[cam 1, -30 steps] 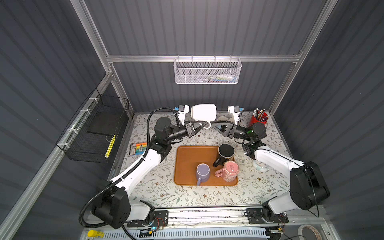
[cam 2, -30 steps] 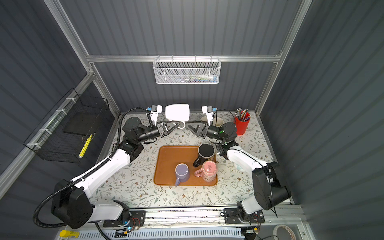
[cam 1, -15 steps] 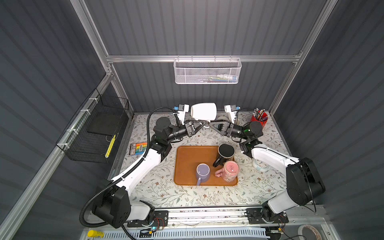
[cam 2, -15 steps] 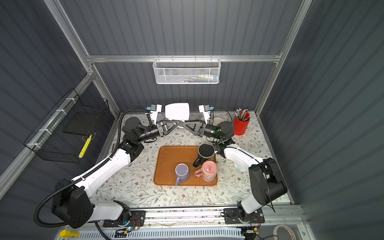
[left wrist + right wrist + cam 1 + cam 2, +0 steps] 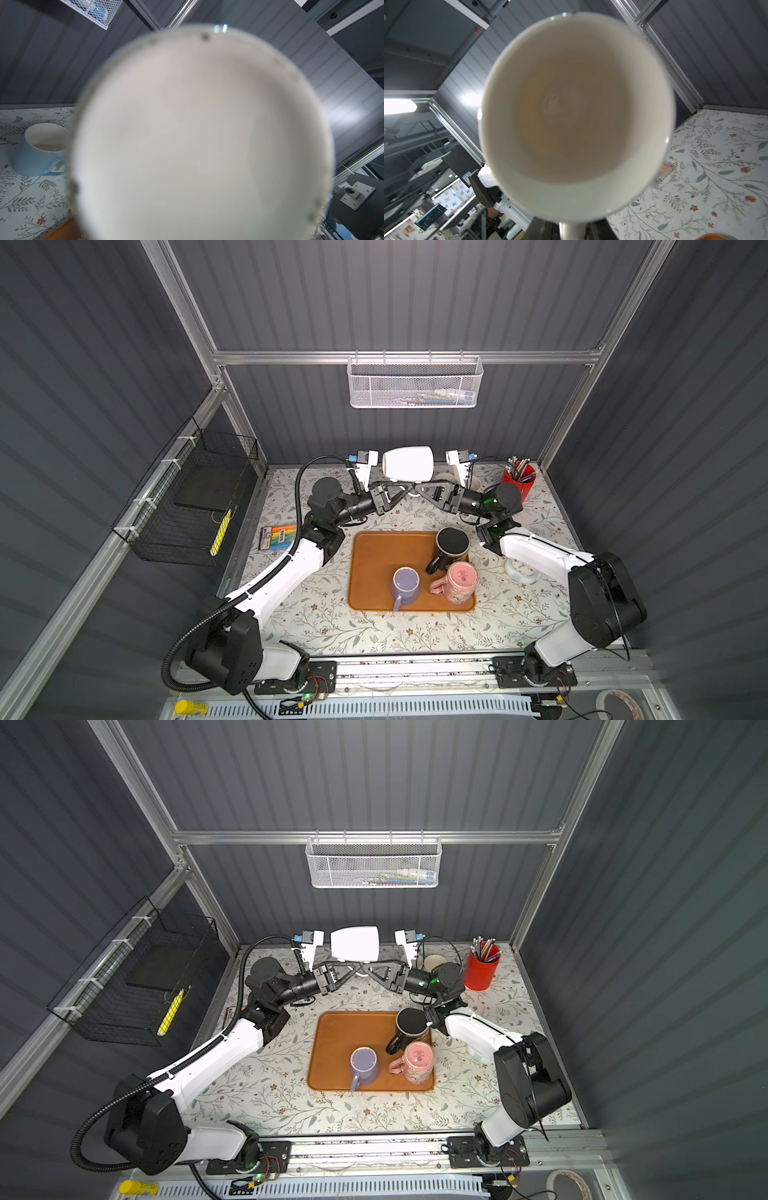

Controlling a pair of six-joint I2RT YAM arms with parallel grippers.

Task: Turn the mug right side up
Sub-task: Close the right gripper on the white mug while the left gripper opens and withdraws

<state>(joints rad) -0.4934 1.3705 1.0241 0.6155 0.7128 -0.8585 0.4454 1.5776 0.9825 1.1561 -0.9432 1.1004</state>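
Progress is sitting near halfway, by my judgement. I am holding the white mug [image 5: 408, 464] aloft over the back of the floral table [image 5: 332, 622]. It is lying on its side, base facing my left wrist camera and open mouth facing my right one. My left gripper [image 5: 353, 968] is clamping the handle [image 5: 572, 230]. My right gripper [image 5: 368, 968] is meeting that same handle, but I cannot tell whether its jaws are gripping. What is remaining: tipping the mouth upward and setting it down, perhaps on the orange tray [image 5: 374, 568], where the black mug [image 5: 452, 543], lilac mug [image 5: 406, 583] and pink mug [image 5: 461, 578] are standing upside down.
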